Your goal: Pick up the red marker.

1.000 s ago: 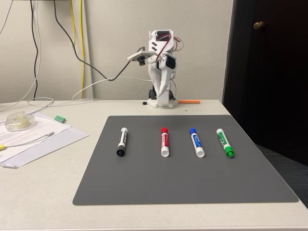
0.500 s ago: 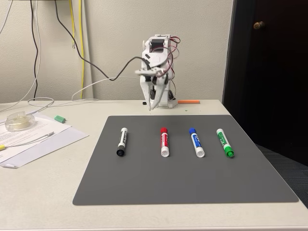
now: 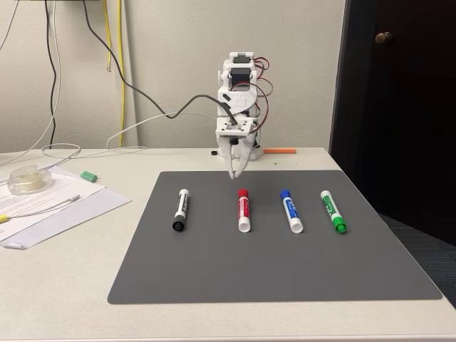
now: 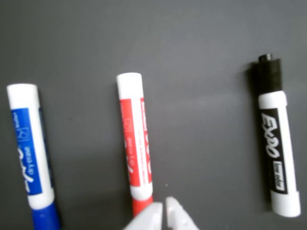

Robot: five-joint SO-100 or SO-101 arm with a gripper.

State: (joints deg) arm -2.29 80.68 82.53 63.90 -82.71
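Four markers lie in a row on the grey mat (image 3: 285,263) on the bench (image 3: 64,285), the red marker (image 3: 244,209) second from the left in the fixed view, between the black marker (image 3: 180,209) and the blue marker (image 3: 291,210). The claw (image 3: 234,173) hangs clenched and empty, fingertips pointing down just above the red cap (image 4: 141,206).
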